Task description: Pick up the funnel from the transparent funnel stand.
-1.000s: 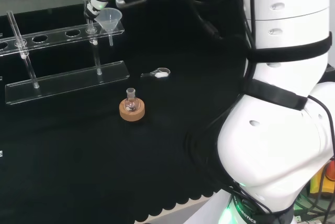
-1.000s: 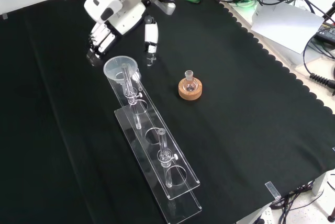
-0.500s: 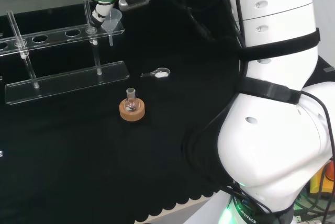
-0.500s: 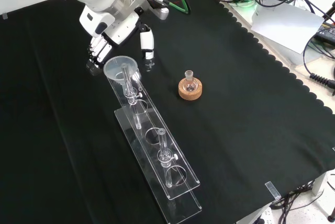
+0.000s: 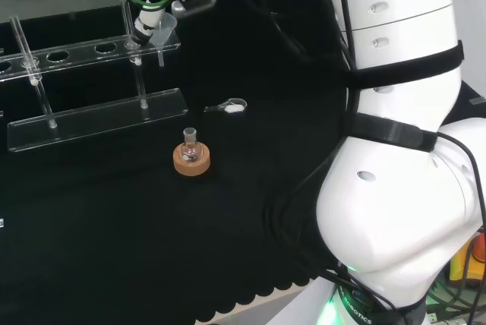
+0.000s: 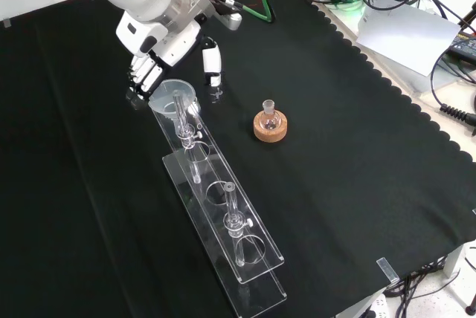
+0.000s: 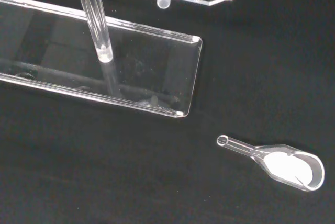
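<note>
While the funnel sits in your clear funnel stand, the hand brackets it from 12 o'clock, fingers spread wide, not gripping.

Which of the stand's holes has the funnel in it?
The end hole under the robot hand holds the funnel; the stand's other holes hold none.

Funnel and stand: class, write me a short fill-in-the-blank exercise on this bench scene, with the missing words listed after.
1. The funnel sits in the end hole of the clear ____.
2. The small flask stands on a ____ ring.
3. The clear scoop lying on the cloth holds a ____ powder.
4. The hand is at the funnel's ____.

Missing words: stand; cork; white; rim
</note>
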Controlling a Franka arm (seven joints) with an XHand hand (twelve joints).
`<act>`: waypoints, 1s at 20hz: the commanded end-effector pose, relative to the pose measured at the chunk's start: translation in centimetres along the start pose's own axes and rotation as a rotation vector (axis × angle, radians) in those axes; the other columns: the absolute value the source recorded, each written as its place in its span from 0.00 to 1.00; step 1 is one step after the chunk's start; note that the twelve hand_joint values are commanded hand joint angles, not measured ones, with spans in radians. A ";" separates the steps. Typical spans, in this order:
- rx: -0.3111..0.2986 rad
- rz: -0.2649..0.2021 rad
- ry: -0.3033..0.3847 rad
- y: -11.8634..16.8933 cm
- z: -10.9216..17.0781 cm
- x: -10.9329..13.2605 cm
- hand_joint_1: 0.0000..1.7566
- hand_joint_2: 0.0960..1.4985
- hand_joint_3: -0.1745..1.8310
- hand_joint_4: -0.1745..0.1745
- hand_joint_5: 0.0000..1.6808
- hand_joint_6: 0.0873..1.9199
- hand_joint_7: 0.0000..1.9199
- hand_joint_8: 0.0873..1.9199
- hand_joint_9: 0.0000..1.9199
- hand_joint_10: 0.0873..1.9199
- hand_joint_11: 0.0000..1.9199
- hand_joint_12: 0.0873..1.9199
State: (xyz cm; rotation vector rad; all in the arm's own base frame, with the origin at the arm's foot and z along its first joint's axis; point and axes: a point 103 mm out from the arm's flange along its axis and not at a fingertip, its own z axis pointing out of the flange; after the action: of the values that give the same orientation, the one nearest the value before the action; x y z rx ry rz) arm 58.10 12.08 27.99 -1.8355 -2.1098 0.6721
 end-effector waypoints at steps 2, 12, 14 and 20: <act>-0.006 -0.006 -0.036 0.3 0.2 0.4 0.34 0.48 0.14 0.26 0.04 0.00 0.00 0.24 0.09 0.43 0.20 0.75; -0.002 0.010 -0.099 0.8 0.4 0.6 0.36 0.48 0.14 0.27 0.06 0.00 0.00 0.26 0.10 0.42 0.21 0.75; 0.003 0.016 -0.114 0.9 0.4 0.5 0.36 0.48 0.14 0.27 0.06 0.00 0.00 0.28 0.11 0.42 0.21 0.75; 0.018 0.031 -0.179 1.1 0.5 0.6 0.39 0.47 0.18 0.27 0.10 0.00 0.03 0.33 0.19 0.36 0.22 0.74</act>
State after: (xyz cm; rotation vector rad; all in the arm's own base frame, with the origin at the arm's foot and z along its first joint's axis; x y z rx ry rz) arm 58.70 12.67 27.09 -1.8564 -2.1727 0.8279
